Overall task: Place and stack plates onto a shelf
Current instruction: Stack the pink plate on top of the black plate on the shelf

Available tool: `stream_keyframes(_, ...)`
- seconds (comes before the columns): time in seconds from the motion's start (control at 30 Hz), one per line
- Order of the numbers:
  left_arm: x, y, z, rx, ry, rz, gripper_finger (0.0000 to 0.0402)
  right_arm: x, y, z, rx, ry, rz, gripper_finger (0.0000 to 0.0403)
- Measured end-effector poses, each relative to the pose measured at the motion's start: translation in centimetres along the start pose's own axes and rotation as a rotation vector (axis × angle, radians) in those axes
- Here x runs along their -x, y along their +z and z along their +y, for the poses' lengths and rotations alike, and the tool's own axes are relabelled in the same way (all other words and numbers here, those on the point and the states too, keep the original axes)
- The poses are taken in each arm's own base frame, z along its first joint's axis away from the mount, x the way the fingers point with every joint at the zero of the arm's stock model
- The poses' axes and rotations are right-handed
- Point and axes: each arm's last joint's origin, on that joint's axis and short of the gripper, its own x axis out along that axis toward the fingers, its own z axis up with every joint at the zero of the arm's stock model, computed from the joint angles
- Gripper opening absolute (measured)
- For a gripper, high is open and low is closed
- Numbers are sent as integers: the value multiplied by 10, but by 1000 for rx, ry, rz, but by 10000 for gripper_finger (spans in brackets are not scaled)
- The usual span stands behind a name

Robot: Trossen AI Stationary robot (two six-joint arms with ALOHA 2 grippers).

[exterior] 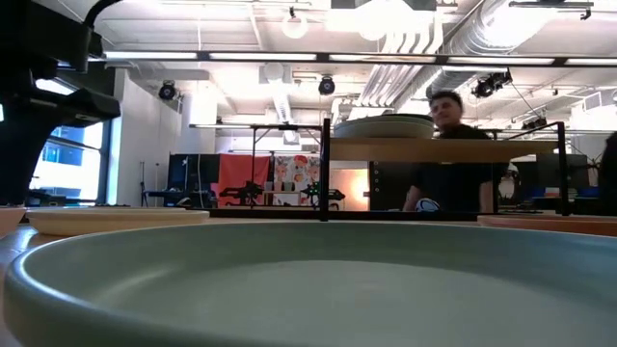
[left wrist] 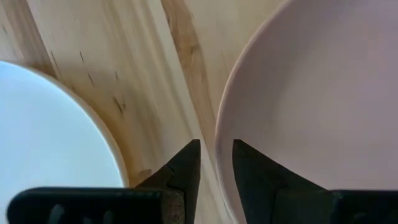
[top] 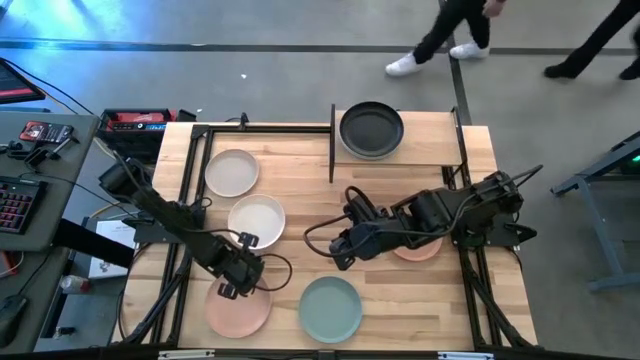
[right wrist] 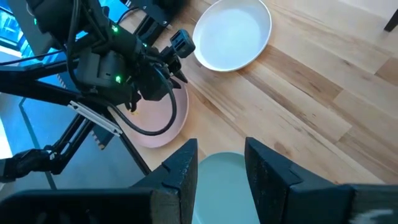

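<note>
Your left gripper sits low at the near-left pink plate, fingers slightly parted astride its rim, not clamped. Your right gripper hangs open and empty just above the sage green plate. The matte white plate and cream plate lie on the table. The shelf holds a black plate.

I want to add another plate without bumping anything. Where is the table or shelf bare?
Free: the shelf board right of the black plate, and the tabletop between the cream plate and the shelf post. Crowded: near the front, where the left hand straddles the pink plate rim beside the white plate, and the right hand hangs above the green plate.
</note>
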Motion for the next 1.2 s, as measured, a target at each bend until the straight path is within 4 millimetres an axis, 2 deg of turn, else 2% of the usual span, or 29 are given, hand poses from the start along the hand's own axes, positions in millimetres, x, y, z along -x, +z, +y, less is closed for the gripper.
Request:
stream_keyframes(0.57, -24, 7, 4, -48, -66, 64, 77, 0, 0, 0, 0, -1, 0, 110)
stream_keyframes(0.83, -21, 8, 4, -47, -94, 60, 12, -1, 1, 0, 9, -3, -2, 110)
stream_keyframes(1.07, -17, 8, 5, -20, -121, 54, 4, -1, 1, 0, 14, -3, -2, 110)
stream_keyframes(1.2, -5, 5, 12, 52, -127, 41, 1, -1, 1, 0, 15, -3, -2, 110)
